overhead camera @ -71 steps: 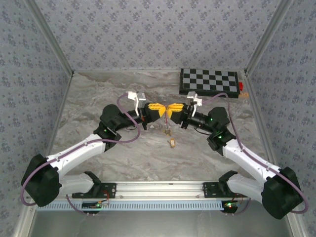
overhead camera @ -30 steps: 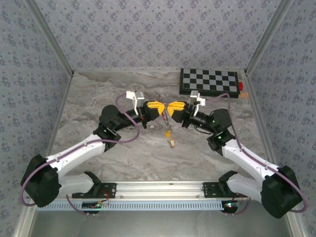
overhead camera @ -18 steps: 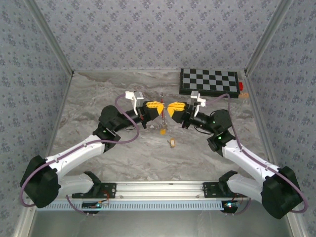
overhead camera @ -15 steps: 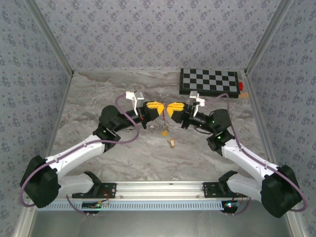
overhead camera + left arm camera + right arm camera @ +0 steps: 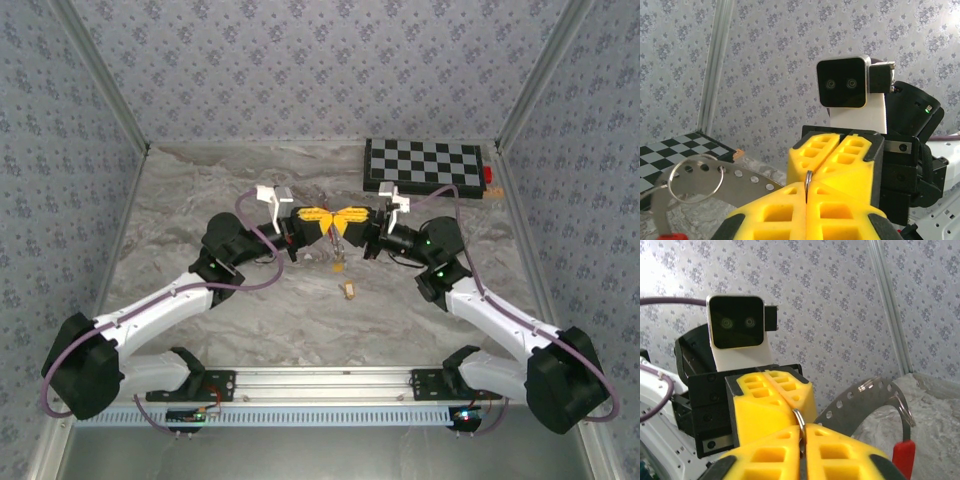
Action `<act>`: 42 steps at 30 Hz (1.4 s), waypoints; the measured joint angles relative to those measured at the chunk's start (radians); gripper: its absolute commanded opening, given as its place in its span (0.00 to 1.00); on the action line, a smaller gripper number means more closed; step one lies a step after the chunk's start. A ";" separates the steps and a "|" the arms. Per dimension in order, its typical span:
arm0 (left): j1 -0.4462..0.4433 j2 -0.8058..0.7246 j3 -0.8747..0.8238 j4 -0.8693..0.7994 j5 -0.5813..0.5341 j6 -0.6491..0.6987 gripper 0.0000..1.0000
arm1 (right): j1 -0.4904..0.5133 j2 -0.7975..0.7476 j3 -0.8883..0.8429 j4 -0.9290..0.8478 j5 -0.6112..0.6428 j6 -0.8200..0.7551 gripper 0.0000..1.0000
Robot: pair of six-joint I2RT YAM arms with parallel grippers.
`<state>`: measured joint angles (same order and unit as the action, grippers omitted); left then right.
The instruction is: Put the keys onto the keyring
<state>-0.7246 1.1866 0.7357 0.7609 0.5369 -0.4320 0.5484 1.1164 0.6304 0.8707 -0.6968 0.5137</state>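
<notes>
Both arms were bent in toward the middle of the grey marbled counter point(image 5: 190, 200). The left hand point(image 5: 322, 216) and the right hand point(image 5: 342, 217) stood nose to nose above it, their yellow tips touching.

Seen from the left wrist, that hand's fingers point(image 5: 840, 220) were pressed flat together, with only a thin sliver of grey metal showing in the seam. The right wrist view told the same of the other hand: its fingers point(image 5: 840, 452) were closed tight, and a small grey loop poked out of the join. So each hand was clamped narrow, with no gap to speak of.

The keyring point(image 5: 865, 390) was a curved grey band punched with holes. It rose from just beside the pinched fingertips and arced away toward the back wall. A red part point(image 5: 903, 452) hung at its far end, and a thin wire ring point(image 5: 695, 177) was looped on the band. The band's near end ran right up to the seam, but both hands seemed to grip a small wire loop there, though the join itself was hidden.

One tiny key point(image 5: 339, 257) dangled just beneath the meeting fingertips, clear of the counter. The other key point(image 5: 348, 291), orange-tan, lay flat on the counter a little nearer the arm bases. It was apart from both hands.

A checkerboard point(image 5: 424, 165) sat at the back right, well away from all this
</notes>
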 measured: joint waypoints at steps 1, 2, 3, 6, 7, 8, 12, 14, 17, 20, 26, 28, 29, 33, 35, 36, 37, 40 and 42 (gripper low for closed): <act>0.001 0.000 0.000 0.002 0.000 0.000 0.00 | 0.000 0.002 0.002 0.002 0.000 0.003 0.00; 0.001 0.000 0.000 0.003 0.000 0.000 0.00 | -0.001 0.005 0.003 0.002 -0.001 0.004 0.00; 0.001 0.000 0.000 0.004 0.000 0.000 0.00 | -0.001 0.006 0.005 0.002 -0.003 0.003 0.00; 0.003 0.000 0.000 0.004 0.001 0.000 0.00 | -0.001 0.008 0.009 0.000 -0.008 0.003 0.00; 0.003 0.000 0.000 0.004 0.001 0.000 0.00 | -0.003 0.008 0.013 -0.009 -0.015 0.002 0.00; 0.003 0.000 0.000 0.004 0.001 0.000 0.04 | -0.005 0.008 0.017 -0.019 -0.020 -0.003 0.00; 0.004 -0.001 0.000 -0.019 0.003 0.013 0.27 | -0.009 -0.011 0.055 -0.158 -0.035 -0.064 0.00; 0.005 -0.007 0.000 -0.048 0.010 0.022 0.28 | -0.009 -0.029 0.087 -0.283 -0.042 -0.122 0.00; 0.025 -0.031 0.000 -0.097 0.025 0.043 0.29 | -0.009 -0.050 0.153 -0.491 -0.045 -0.231 0.00; 0.065 -0.069 -0.002 -0.148 0.032 0.068 0.29 | -0.009 -0.047 0.243 -0.700 -0.045 -0.351 0.00; 0.124 -0.115 -0.016 -0.227 0.065 0.118 0.29 | -0.031 0.060 0.486 -1.101 -0.070 -0.571 0.00; 0.128 -0.115 -0.021 -0.251 0.080 0.134 0.29 | -0.036 0.101 0.555 -1.201 -0.070 -0.620 0.00; 0.128 -0.115 -0.023 -0.266 0.089 0.139 0.29 | -0.036 0.118 0.587 -1.250 -0.069 -0.643 0.00; 0.129 -0.113 -0.024 -0.288 0.133 0.155 0.29 | -0.035 0.164 0.676 -1.408 -0.068 -0.721 0.00; 0.129 -0.107 -0.024 -0.292 0.155 0.162 0.29 | -0.030 0.183 0.710 -1.471 -0.068 -0.755 0.00; 0.129 -0.103 -0.024 -0.292 0.164 0.163 0.29 | -0.027 0.191 0.721 -1.496 -0.068 -0.770 0.00; 0.129 -0.098 -0.024 -0.293 0.175 0.163 0.28 | -0.022 0.198 0.731 -1.519 -0.068 -0.783 0.00; 0.129 -0.081 -0.024 -0.295 0.205 0.163 0.28 | -0.003 0.220 0.746 -1.564 -0.068 -0.813 0.00; 0.129 -0.069 -0.022 -0.297 0.219 0.163 0.27 | 0.007 0.232 0.748 -1.581 -0.068 -0.825 0.00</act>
<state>-0.5957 1.1175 0.7139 0.4637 0.7563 -0.2687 0.5552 1.3483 1.3781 -0.7101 -0.7643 -0.3115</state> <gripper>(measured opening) 0.284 0.039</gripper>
